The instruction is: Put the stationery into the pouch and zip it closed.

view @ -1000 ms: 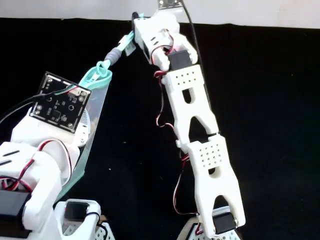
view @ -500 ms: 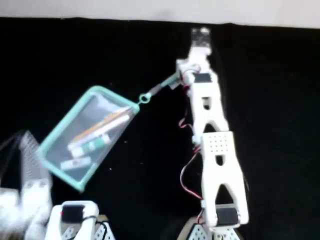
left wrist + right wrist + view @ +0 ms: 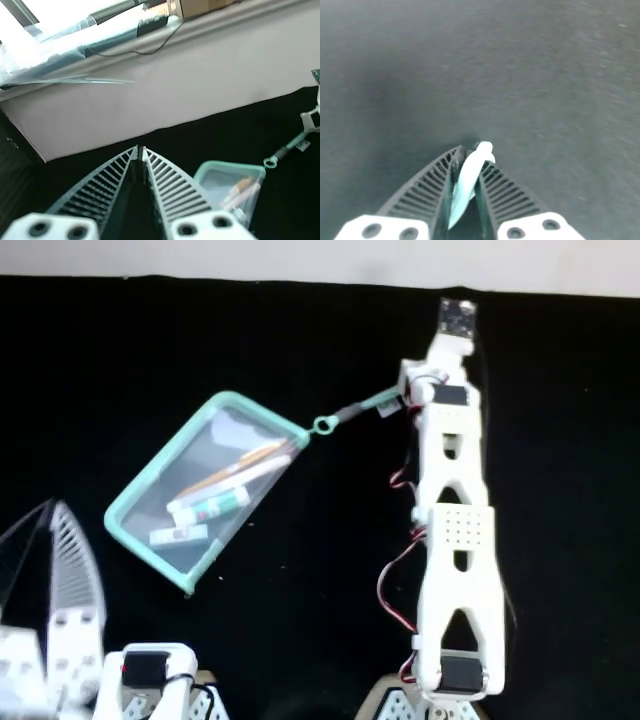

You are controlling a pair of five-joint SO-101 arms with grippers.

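The right arm [image 3: 455, 540] is white plastic, its long links pierced by keyhole cut-outs, one bearing a dotted plate [image 3: 457, 527]. Red wires [image 3: 395, 580] loop beside that plate; black motors [image 3: 452, 396] sit beyond it at both ends. The left hand [image 3: 139, 150] and right hand [image 3: 470, 150] have ribbed triangular fingers [image 3: 170, 185] on white, round-holed blocks.

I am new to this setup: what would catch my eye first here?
The clear pouch with a mint-green edge stands out, lying left of centre on the black table with pens inside. The long white right arm stretches across the table, and the right gripper is shut on the zipper pull at the pouch's corner. The left gripper, shut and empty, sits at the near left.
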